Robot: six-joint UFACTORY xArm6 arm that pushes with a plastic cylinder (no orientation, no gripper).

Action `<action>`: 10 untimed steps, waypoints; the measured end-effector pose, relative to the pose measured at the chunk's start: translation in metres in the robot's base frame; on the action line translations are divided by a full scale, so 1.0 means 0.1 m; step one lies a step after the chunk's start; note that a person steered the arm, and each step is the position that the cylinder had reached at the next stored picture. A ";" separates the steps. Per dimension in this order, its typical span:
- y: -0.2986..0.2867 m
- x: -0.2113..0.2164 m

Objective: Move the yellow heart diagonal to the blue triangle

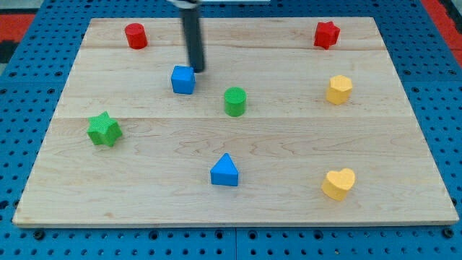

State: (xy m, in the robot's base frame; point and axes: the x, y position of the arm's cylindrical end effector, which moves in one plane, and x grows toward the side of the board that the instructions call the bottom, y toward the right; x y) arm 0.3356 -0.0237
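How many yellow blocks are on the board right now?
2. A yellow heart near the view's bottom right, and another yellow block above it well in from the right edge, shape unclear. None appears hidden.

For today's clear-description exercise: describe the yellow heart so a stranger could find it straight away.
Start at the wooden board and go to its corner at the view's bottom right. The yellow heart lies there, right of the blue triangle. The other yellow block, nearer the view's top, lacks its notched, two-lobed outline.
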 end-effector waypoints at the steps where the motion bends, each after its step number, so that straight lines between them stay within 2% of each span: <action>1: 0.68 0.40; 4: 2.07 2.03; 5: 1.87 2.45; 7: 1.29 1.93; 8: 1.29 2.64; 9: 1.18 2.41; 10: 1.21 1.87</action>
State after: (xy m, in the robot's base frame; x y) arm 0.5223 0.0977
